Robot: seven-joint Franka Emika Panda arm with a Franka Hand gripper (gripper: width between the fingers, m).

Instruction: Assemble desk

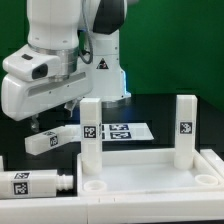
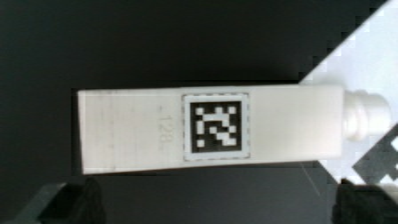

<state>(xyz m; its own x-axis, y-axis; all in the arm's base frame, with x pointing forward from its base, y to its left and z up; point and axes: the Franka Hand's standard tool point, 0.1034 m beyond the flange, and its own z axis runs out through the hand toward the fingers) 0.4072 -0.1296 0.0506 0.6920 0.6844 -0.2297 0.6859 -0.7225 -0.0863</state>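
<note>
Gripper [image 1: 48, 122]: jaws fully spread, nothing held. It hangs over a loose leg [image 1: 50, 141] lying flat on the worktop [image 1: 160, 110], near the tabletop panel [image 1: 140, 172].

Risk: the jaws appear aligned along the leg's length, not across it. Closing so could jam on the ends, or nudge the peg [image 2: 365, 115] and skew the leg.

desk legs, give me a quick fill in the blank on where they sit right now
1. The count of upright legs on the tabletop panel is ___.
2. The gripper hovers over a loose leg that lies on its ___.
3. The gripper's jaws are ___.

Missing words: two; side; open
</note>
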